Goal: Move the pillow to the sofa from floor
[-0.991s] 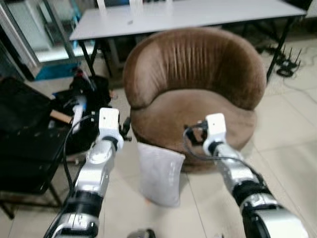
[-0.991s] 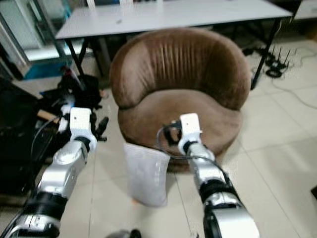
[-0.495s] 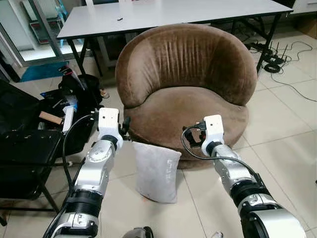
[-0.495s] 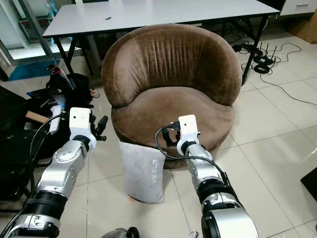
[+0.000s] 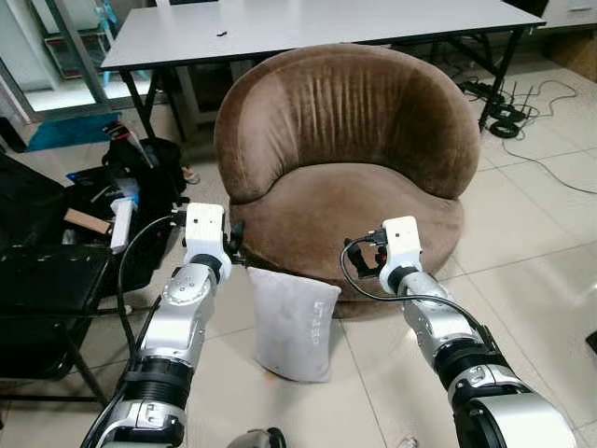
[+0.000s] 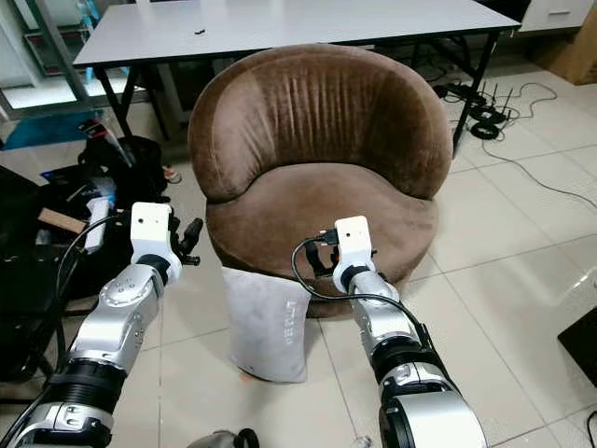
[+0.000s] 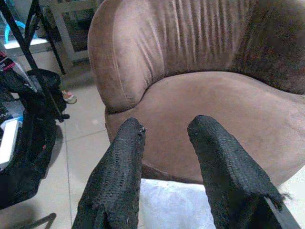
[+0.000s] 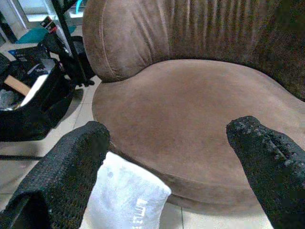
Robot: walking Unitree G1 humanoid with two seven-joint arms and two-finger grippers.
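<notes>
A white rectangular fabric pillow (image 5: 292,323) stands upright on the tiled floor (image 5: 541,271), leaning against the near front of the round brown velvet sofa (image 5: 354,149). The left gripper (image 7: 164,131) and the right gripper (image 8: 171,138) hover above it, spread, empty.

Round brown velvet tub sofa (image 6: 317,149) dead centre, long grey folding table (image 6: 280,28) behind it. Pale grey fabric pillow (image 6: 264,322) upright on tiled floor (image 6: 504,271), leaning against sofa front. Left gripper (image 6: 191,241) and right gripper (image 6: 315,259) raised either side of pillow, not touching. Black bags (image 6: 70,201) piled off left.
</notes>
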